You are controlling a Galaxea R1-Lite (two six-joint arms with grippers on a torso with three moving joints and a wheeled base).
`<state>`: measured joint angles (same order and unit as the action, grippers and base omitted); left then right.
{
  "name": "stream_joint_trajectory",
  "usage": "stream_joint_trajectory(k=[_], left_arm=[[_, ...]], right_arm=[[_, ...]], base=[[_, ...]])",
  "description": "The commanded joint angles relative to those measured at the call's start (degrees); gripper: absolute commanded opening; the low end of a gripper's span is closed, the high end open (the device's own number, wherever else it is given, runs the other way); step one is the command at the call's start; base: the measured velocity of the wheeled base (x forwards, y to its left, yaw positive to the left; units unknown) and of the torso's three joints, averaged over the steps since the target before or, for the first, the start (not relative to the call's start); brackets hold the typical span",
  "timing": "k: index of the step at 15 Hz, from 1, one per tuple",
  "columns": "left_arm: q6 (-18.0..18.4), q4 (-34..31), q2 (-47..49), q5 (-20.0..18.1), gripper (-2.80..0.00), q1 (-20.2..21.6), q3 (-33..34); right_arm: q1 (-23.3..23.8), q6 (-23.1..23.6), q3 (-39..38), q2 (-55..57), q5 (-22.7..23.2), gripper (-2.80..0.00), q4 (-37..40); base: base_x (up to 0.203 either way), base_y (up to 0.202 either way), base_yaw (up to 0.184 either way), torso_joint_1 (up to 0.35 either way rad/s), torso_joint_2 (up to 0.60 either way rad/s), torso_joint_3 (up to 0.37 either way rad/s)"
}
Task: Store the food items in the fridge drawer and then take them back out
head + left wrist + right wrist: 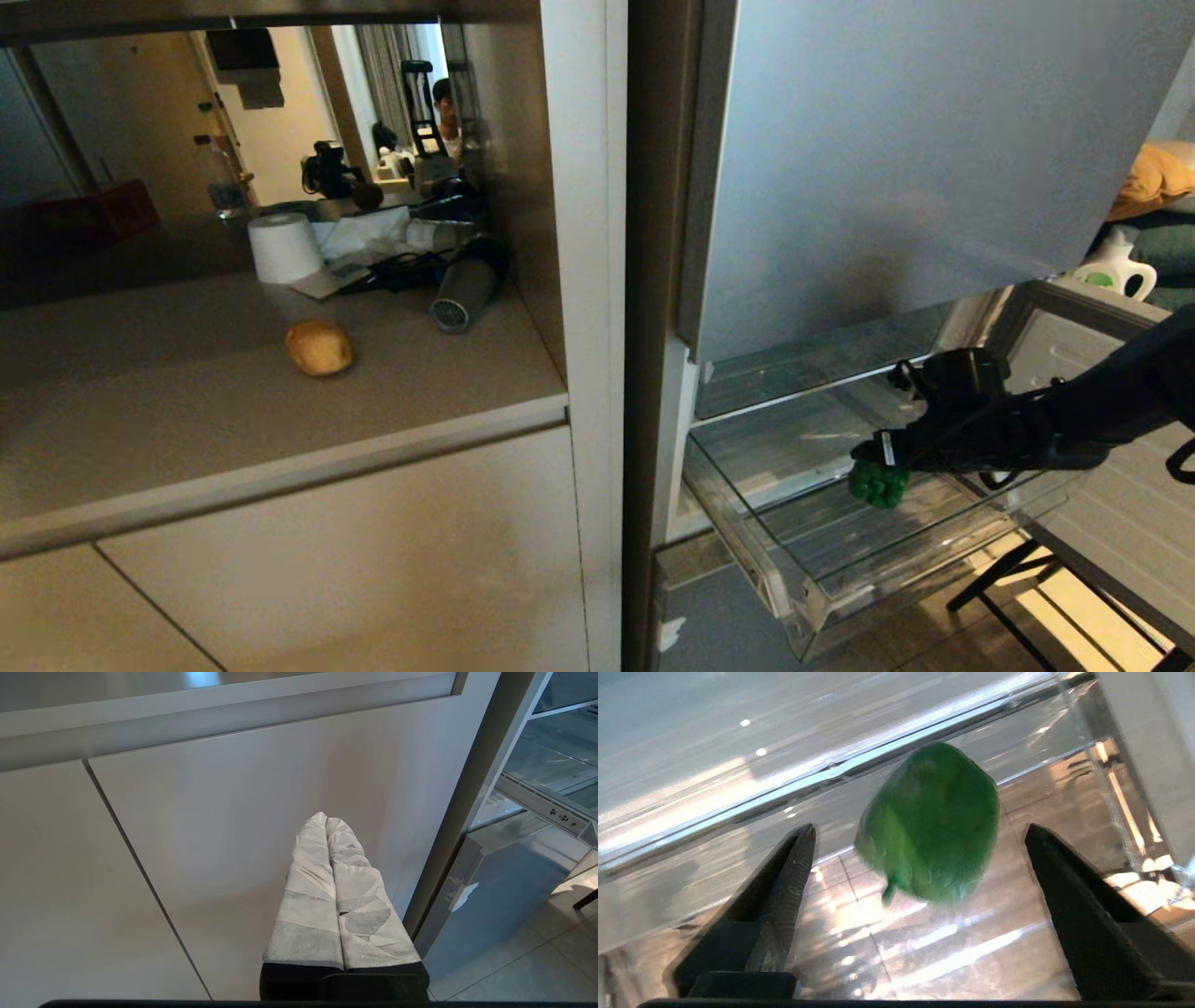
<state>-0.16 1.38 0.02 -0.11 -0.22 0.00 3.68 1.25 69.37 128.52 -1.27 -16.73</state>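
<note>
The green bell pepper [878, 483] is inside the pulled-out clear fridge drawer [747, 546], just below my right gripper [871, 459]. In the right wrist view the pepper [931, 821] looks blurred and lies between and beyond the spread black fingers [796, 868], touching neither. My right gripper [920, 828] is open over the drawer's clear floor [924, 952]. The tan potato [319, 347] sits on the beige counter to the left. My left gripper [326, 820], its fingers wrapped in white, is shut and parked in front of a beige cabinet door [210, 826].
A white paper roll [283, 246], a grey cylinder [463, 293] and cables crowd the back of the counter. The grey fridge door [915, 159] hangs above the drawer. A detergent bottle [1113, 266] and a black frame [1008, 574] stand at the right.
</note>
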Motion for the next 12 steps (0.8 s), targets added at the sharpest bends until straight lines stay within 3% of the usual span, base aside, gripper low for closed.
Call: stream_joint_trajectory(k=[1, 6, 12], left_arm=[[0.0, 0.0, 0.0, 0.0, -2.80, 0.0, 0.6], [0.0, 0.0, 0.0, 0.0, -2.80, 0.0, 0.6], [0.0, 0.0, 0.0, -0.1, -2.80, 0.0, 0.6]], right_arm=[[-0.1, 0.0, -1.8, -4.2, 0.0, -2.80, -0.1], [-2.0, -0.3, -12.7, -17.3, 1.5, -2.80, -0.3], [-4.4, -0.3, -31.6, -42.6, 12.1, -2.80, -0.3]], base=[[0.000, 0.000, 0.000, 0.000, 0.00, 0.000], [0.000, 0.000, 0.000, 0.000, 0.00, 0.000], [0.000, 0.000, 0.000, 0.000, 0.00, 0.000]])
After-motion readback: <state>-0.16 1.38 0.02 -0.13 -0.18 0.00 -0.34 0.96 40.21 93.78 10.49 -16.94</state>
